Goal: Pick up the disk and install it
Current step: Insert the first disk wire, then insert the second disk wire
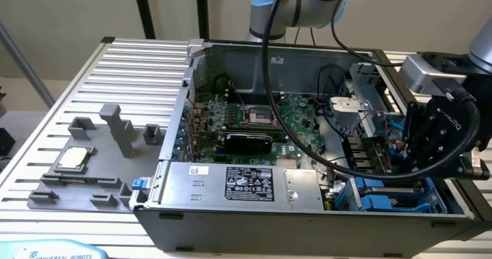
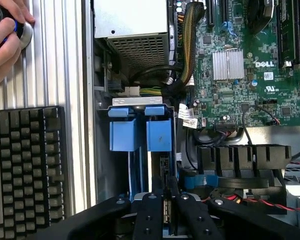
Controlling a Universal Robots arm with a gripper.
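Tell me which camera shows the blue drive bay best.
The wrist view: it looks straight into the blue drive bay, its two blue tabs side by side. The exterior view catches part of the bay, low at that view's right.

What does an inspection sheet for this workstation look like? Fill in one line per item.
Surface: slatted metal table, carrying an open computer case.
Job's things: the disk, seen edge-on, apparently between the fingers at the drive bay, beside blue carriers.
Clutter: grey fixture tray with a square chip; keyboard.
Grippers: gripper closed on the disk, low in the case.
Cables: black cable looping from the arm over the case; sleeved bundle inside.
Surroundings: a person's hand resting on a round control.
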